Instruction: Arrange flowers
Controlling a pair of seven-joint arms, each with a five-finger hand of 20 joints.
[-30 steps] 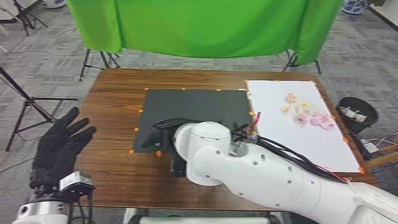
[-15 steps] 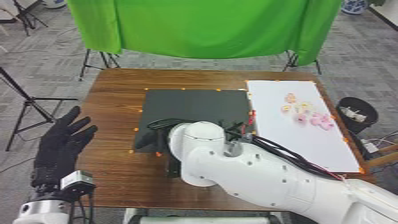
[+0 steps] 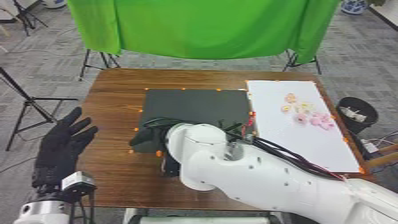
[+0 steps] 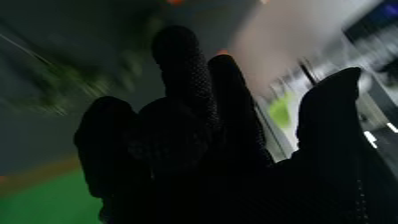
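Flowers (image 3: 321, 121) lie on the white sheet (image 3: 302, 150), toward its far and right edges; their group's long axis slants from the far edge toward the near right corner. Blurred greenery (image 4: 67, 80) shows past the right hand (image 3: 147, 140), against the dark mat (image 3: 191, 102); which way its tip points I cannot tell. That hand is at the mat's near left corner, some fingers bent, thumb well apart. By the table's (image 3: 115, 100) left edge, the left hand (image 3: 58, 145) has straight, slightly spread fingers.
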